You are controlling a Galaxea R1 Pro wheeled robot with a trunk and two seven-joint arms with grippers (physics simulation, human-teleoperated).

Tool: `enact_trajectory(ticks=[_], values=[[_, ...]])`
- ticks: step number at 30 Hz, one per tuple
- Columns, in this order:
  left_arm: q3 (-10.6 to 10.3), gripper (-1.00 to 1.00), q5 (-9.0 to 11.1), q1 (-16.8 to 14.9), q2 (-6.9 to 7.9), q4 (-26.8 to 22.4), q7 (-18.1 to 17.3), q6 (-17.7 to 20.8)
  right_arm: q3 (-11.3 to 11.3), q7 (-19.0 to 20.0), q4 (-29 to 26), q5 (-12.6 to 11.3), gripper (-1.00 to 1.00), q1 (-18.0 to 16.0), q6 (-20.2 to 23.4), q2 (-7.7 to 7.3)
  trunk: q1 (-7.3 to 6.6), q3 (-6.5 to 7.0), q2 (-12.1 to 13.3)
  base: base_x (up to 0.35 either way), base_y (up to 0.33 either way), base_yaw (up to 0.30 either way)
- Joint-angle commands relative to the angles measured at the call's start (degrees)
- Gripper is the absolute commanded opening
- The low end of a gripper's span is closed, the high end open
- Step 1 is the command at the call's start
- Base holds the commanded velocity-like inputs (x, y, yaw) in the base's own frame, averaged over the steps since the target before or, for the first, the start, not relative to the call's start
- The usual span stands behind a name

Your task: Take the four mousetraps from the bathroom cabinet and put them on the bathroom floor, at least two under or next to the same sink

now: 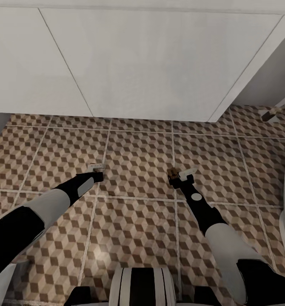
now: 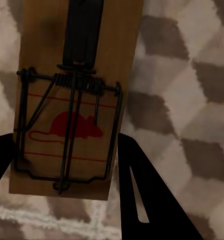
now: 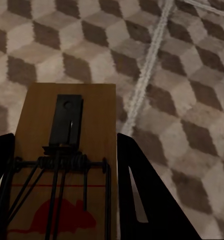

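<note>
Cabinet front: flat white panels [image 1: 151,63], smooth, thin seams, closing off the far side.
Bathroom floor: [image 1: 134,229] square tiles, brown-beige-cream cube print, pale grout.
Left gripper: [image 2: 66,165] dark fingers clamped on both edges of a mousetrap [image 2: 71,75], wooden board, black wire spring, red mouse print.
Right gripper: [image 3: 61,170] closed on a second mousetrap [image 3: 91,115], held above the tiles.

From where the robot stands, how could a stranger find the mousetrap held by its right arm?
Start at the long white sink above the cube-patterned floor. Follow the right arm down to the right gripper. The mousetrap between its fingers is a small brown wooden board with a dark wire spring and a red mouse print, brown beside the dark fingertips.
</note>
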Motion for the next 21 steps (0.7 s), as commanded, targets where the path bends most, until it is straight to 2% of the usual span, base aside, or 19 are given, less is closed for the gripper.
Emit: enact_trajectory(ticks=[1, 21], values=[[-0.5, -1.00, 0.3, 0.0, 0.06, -0.3, 0.6, 0.3, -0.3, 0.3, 0.0, 0.2, -1.00, 0.0, -0.2, 0.05, 0.01, -0.35, 0.0, 0.000, 0.000, 0.000], [-0.5, -1.00, 0.2, 0.0, 0.13, -4.9, 0.7, 0.6, -0.3, 0.4, 0.0, 0.2, -1.00, 0.0, -0.3, 0.05, 0.53, -6.67, -0.3, 0.000, 0.000, 0.000]])
